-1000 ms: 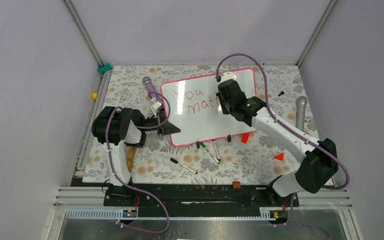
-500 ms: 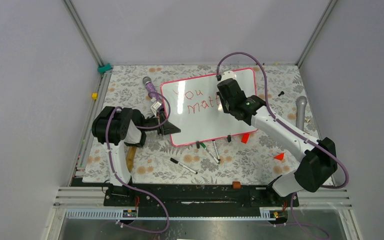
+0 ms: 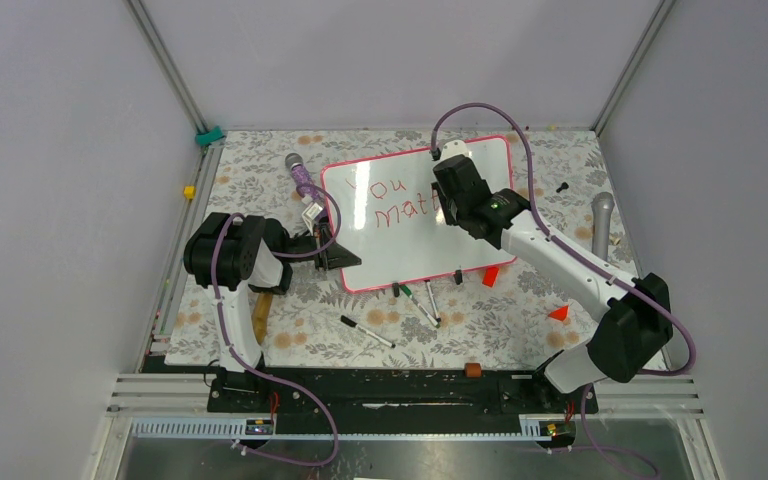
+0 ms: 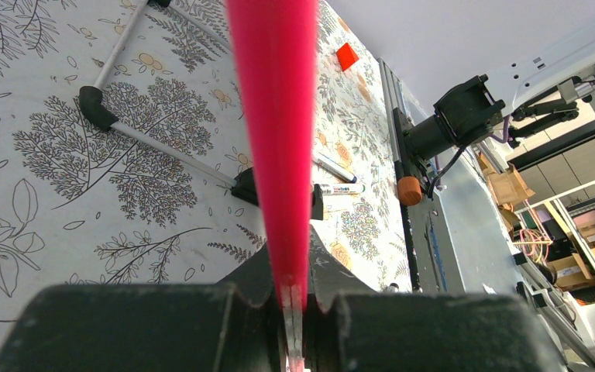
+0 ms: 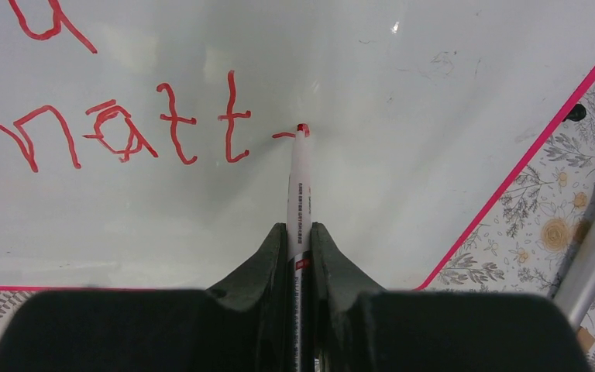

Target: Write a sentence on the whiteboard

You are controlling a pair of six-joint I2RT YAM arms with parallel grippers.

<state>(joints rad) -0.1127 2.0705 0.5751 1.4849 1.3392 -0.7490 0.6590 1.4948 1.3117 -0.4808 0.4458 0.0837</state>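
Observation:
The whiteboard (image 3: 415,250) lies tilted on the flowered table, its pink frame (image 4: 275,116) running up the left wrist view. My left gripper (image 3: 344,256) (image 4: 290,288) is shut on that frame at the board's near-left edge. The sentence (image 3: 385,202) reads "You" and, below it, "matt" (image 5: 124,132) in red. My right gripper (image 3: 447,207) (image 5: 300,232) is shut on a white marker (image 5: 300,182). Its red tip touches the board just right of the second "t", at the end of a short red stroke (image 5: 283,135).
Loose markers (image 3: 367,332) (image 3: 420,302) lie near the board's front edge, one also under the frame (image 4: 163,151). Red wedges (image 3: 490,276) (image 3: 559,313) sit at the right. A grey microphone (image 3: 603,222) lies far right, a purple one (image 3: 300,176) far left, and a wooden handle (image 3: 261,313) by the left arm.
My right wrist has crept slightly toward the far side over the board with the marker. The left arm and the board have not moved.

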